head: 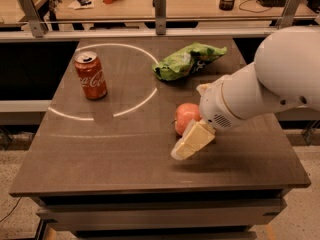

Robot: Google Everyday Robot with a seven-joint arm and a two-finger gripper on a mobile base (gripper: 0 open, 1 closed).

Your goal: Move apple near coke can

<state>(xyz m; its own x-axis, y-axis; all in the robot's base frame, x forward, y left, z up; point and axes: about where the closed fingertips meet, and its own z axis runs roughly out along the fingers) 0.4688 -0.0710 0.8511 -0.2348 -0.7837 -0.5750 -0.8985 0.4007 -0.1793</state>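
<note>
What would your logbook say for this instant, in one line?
tool: at front of round red-orange apple | red aluminium Coke can: upright, far from apple | crumpled green chip bag: behind apple | move: not yet done

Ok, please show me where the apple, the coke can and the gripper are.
apple (pixel 185 115): camera view, on its red front side.
coke can (pixel 91 78): camera view, on the white lettering of its side.
gripper (pixel 191 142): camera view, on its pale end, against the apple's lower right.
</note>
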